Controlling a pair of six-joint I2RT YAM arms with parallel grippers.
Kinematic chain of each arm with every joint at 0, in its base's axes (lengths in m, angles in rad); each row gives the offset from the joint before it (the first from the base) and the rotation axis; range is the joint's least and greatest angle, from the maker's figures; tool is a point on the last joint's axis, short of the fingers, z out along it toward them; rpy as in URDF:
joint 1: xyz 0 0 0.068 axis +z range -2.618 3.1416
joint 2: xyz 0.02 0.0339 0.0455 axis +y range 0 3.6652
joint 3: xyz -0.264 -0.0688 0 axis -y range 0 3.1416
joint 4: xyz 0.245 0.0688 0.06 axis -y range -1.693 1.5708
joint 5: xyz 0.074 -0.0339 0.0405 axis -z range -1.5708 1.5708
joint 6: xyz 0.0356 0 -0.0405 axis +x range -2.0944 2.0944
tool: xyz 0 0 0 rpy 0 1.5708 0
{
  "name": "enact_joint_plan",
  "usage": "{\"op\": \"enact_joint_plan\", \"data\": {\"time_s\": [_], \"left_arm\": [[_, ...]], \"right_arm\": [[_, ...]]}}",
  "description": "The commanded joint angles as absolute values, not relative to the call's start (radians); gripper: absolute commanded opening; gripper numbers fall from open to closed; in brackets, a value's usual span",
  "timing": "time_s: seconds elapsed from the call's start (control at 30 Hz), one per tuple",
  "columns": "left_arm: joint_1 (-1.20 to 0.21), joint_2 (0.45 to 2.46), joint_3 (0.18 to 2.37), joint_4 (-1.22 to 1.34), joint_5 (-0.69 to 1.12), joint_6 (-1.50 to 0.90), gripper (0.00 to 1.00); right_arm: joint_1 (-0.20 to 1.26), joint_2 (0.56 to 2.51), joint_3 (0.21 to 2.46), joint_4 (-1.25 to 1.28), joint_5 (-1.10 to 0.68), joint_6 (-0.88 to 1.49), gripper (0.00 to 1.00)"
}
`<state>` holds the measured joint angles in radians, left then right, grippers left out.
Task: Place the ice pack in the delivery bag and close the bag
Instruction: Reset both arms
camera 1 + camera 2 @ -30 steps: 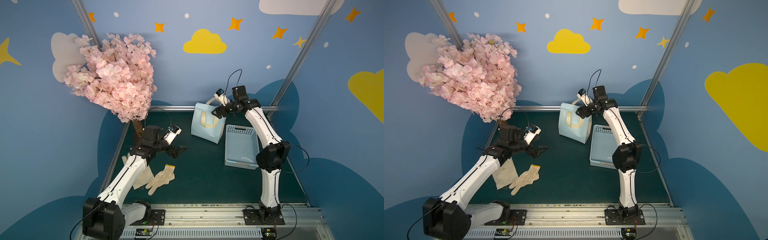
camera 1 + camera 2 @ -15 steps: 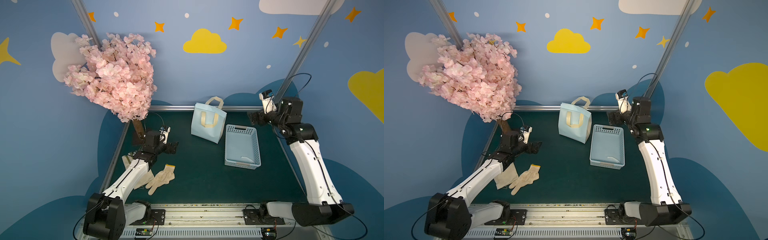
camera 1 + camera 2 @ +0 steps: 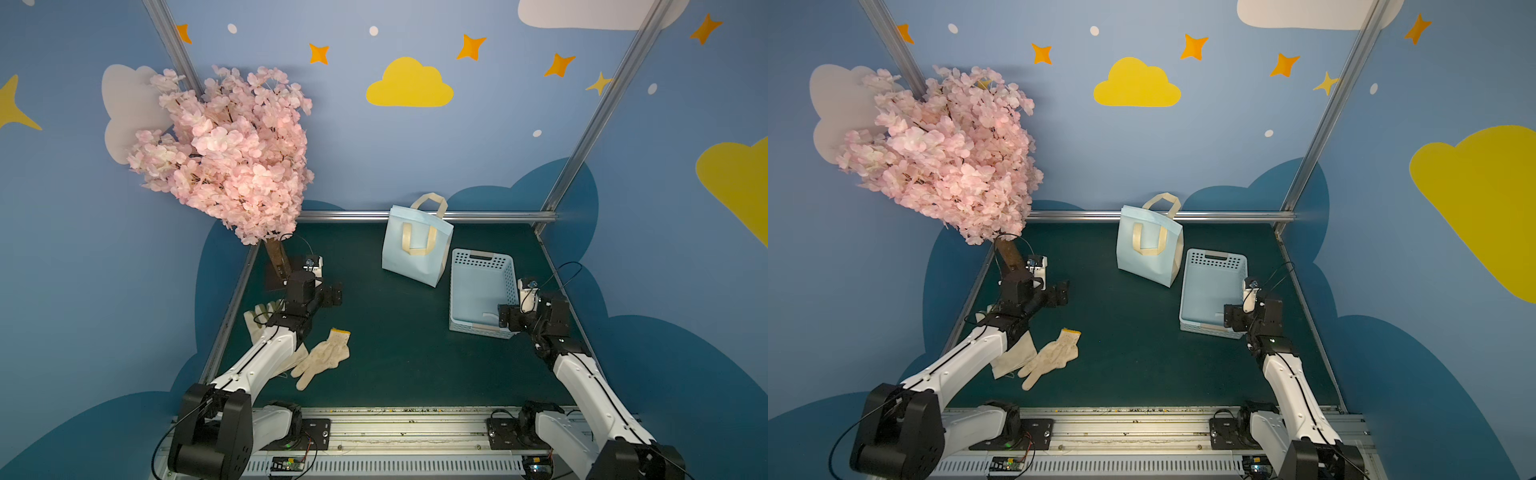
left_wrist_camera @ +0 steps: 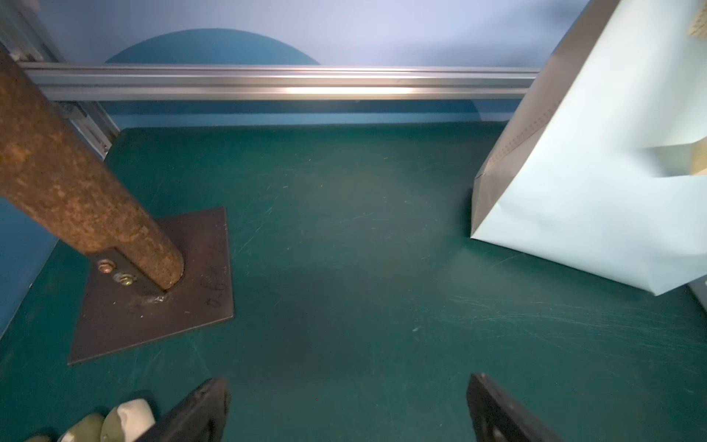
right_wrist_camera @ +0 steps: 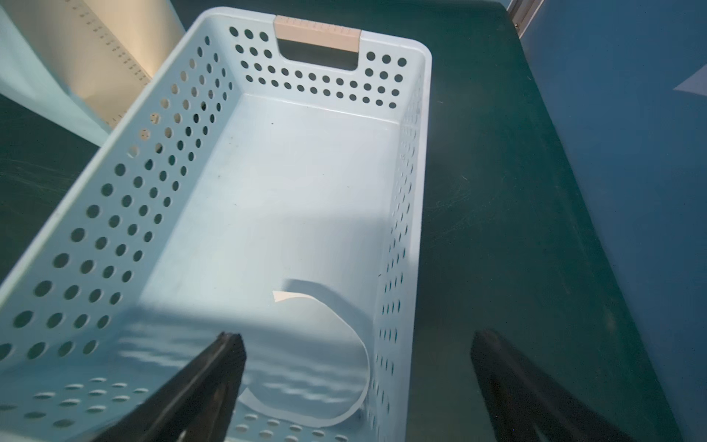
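Green counter (image 3: 395,357), blue walls; delivery bag (image 3: 411,257) upright at back, just beside basket (image 3: 478,286) — ice pack not visible, prob. inside already. Left end effector (image 4: 346,382) & right end effector (image 5: 355,336) wide open, empty. Next — verify, park arms.

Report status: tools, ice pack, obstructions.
Left tool open, empty. Right tool open, empty, over plastic basket's near end. Delivery bag upright beside basket; ice pack not in sight. No obstruction.

**Staged robot test cell in a laboratory.**
A left robot arm (image 3: 266,361) and a right robot arm (image 3: 590,386) are mounted on a metal rail (image 3: 399,428) at the edge of a green-matted counter (image 3: 395,332). Aluminium posts (image 3: 598,112) frame blue walls (image 3: 415,166) painted with clouds (image 3: 409,83) and stars (image 3: 471,46). An artificial blossom tree (image 3: 232,153) stands in one corner.
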<state>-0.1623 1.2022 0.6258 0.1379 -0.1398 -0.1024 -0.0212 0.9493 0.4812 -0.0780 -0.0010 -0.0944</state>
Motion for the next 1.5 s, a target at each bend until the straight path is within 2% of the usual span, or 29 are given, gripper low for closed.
{"op": "enact_joint_plan", "data": {"time_s": [0.0,0.13,0.3,0.43,0.63,0.7,0.8,1.03,1.17,1.27,1.3,1.37,1.47], "left_arm": [[-0.142,1.183,0.589,0.199,-0.173,-0.115,1.00],[-0.116,1.174,0.557,0.222,-0.166,-0.095,1.00],[-0.088,1.175,0.531,0.229,-0.151,-0.095,1.00],[-0.078,1.153,0.491,0.257,-0.140,-0.104,1.00],[-0.074,1.136,0.442,0.285,-0.141,-0.091,1.00],[-0.071,1.141,0.418,0.316,-0.138,-0.076,1.00],[-0.061,1.169,0.372,0.416,-0.124,-0.042,1.00],[-0.023,1.312,0.343,0.697,0.006,0.010,1.00],[-0.010,1.422,0.376,0.759,0.046,0.049,1.00],[0.008,1.561,0.333,0.991,0.062,0.027,1.00],[0.018,1.580,0.334,1.007,0.061,0.019,1.00],[0.024,1.528,0.379,0.824,0.034,0.005,1.00],[0.032,1.545,0.398,0.828,0.027,-0.012,1.00]], "right_arm": [[-0.032,0.977,0.449,0.140,-0.011,-0.048,0.98],[-0.037,1.069,0.443,0.210,-0.053,-0.061,0.98],[-0.037,1.244,0.397,0.503,-0.106,-0.048,0.98],[-0.027,1.321,0.473,0.465,-0.194,-0.064,0.98],[0.004,1.511,0.418,0.776,-0.137,-0.039,0.98],[0.003,1.506,0.420,0.760,-0.074,0.032,0.98],[0.004,1.477,0.472,0.592,-0.100,-0.032,0.98],[0.011,1.476,0.471,0.597,-0.093,-0.037,0.98],[0.010,1.475,0.471,0.597,-0.091,-0.037,0.98],[0.011,1.476,0.472,0.597,-0.089,-0.038,0.98],[0.012,1.475,0.471,0.597,-0.089,-0.038,0.98],[0.011,1.475,0.471,0.597,-0.089,-0.038,0.98],[0.015,1.475,0.471,0.597,-0.084,-0.040,0.98]]}}
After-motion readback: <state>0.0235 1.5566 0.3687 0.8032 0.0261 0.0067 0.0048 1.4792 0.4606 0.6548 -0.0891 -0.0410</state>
